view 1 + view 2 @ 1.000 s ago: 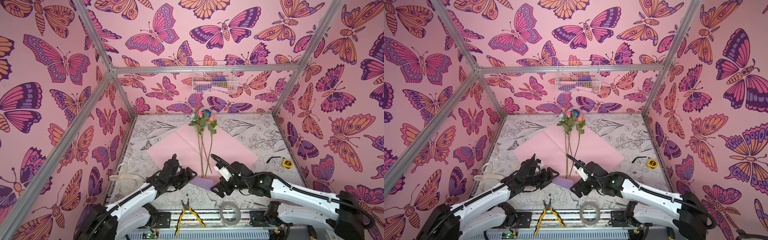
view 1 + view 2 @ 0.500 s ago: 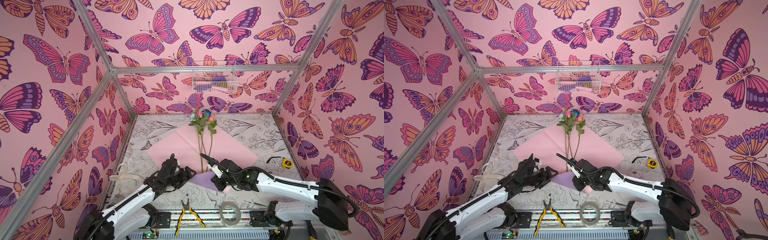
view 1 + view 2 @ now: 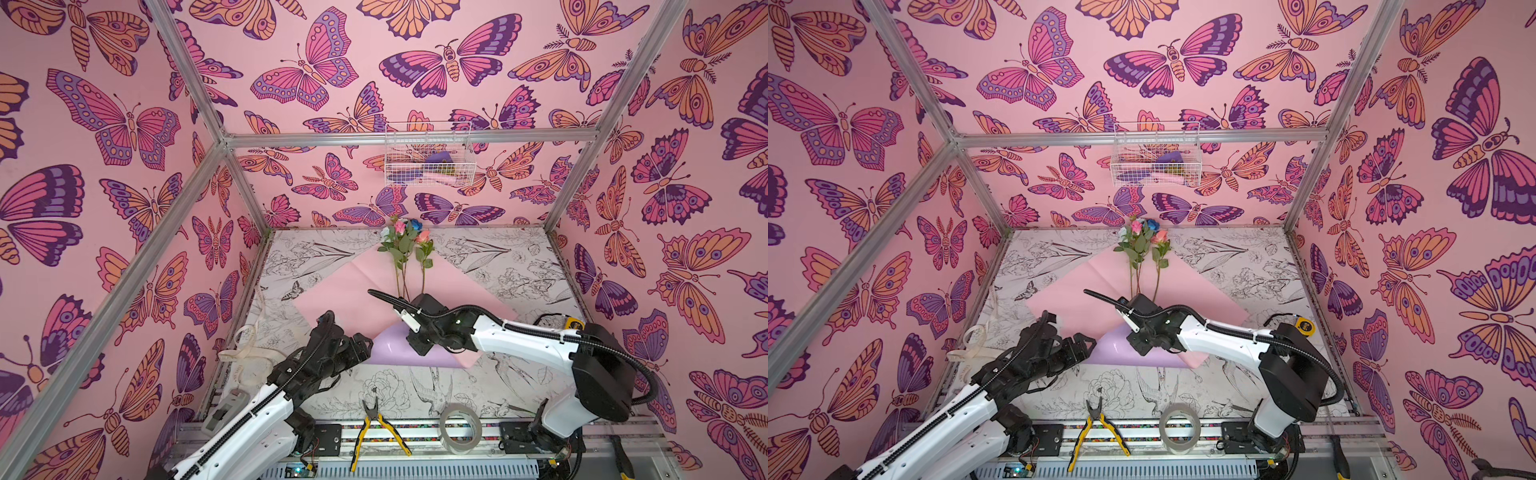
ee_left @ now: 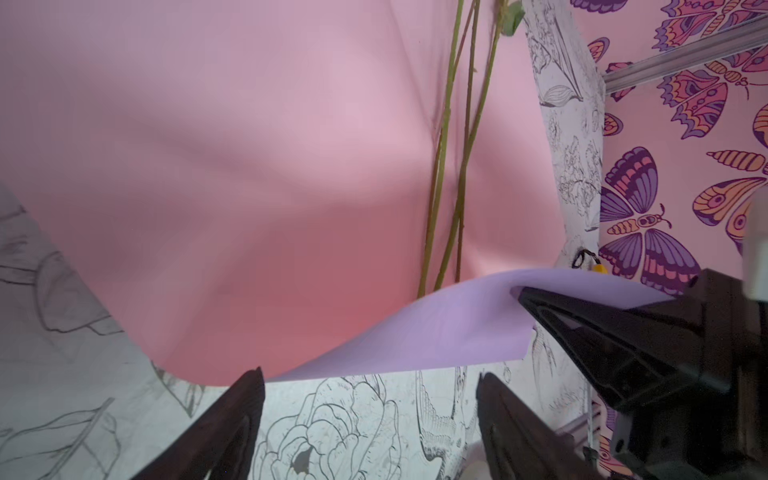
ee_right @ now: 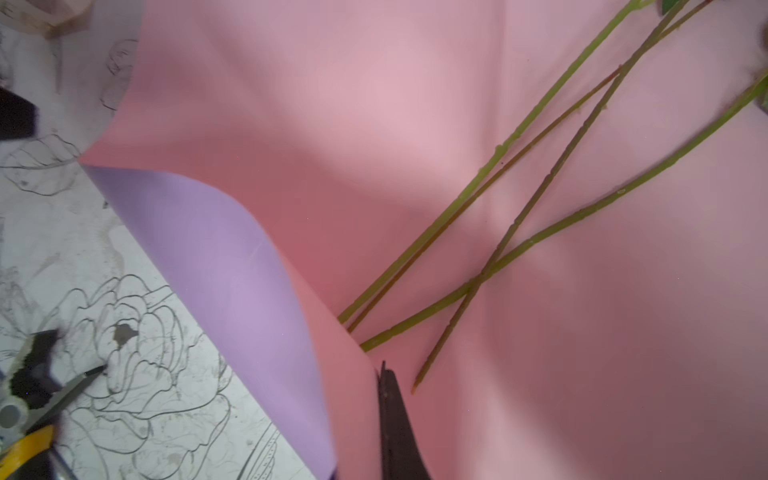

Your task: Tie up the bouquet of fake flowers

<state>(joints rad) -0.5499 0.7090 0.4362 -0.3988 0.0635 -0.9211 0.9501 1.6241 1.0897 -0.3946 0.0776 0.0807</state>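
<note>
Right gripper (image 5: pixel 384 376) was wide a second ago and has now snapped shut on the near corner of the paper (image 3: pixel 353 299), curling it lilac-side-up over the stems of the fake flowers (image 3: pixel 405 243) mid-table. Wrapping's started, I'd guess. Left gripper (image 4: pixel 368 399) sits wide open just beside it, empty. Ribbon (image 3: pixel 249 357) lies well apart by the left wall.

I see the desk (image 3: pixel 498 257) covered in a black-and-white flower print. A pink paper sheet (image 3: pixel 353 291) lies cornerwise at its middle, with the near corner curled up and showing lilac. The fake flowers (image 3: pixel 405 245) lie along it, heads by the far edge. A cream ribbon (image 3: pixel 249 357) sits at the left edge. Pliers (image 3: pixel 376 428) and a tape roll (image 3: pixel 459 448) sit at the near edge, and a yellow tape measure (image 3: pixel 574 323) at the right edge.
</note>
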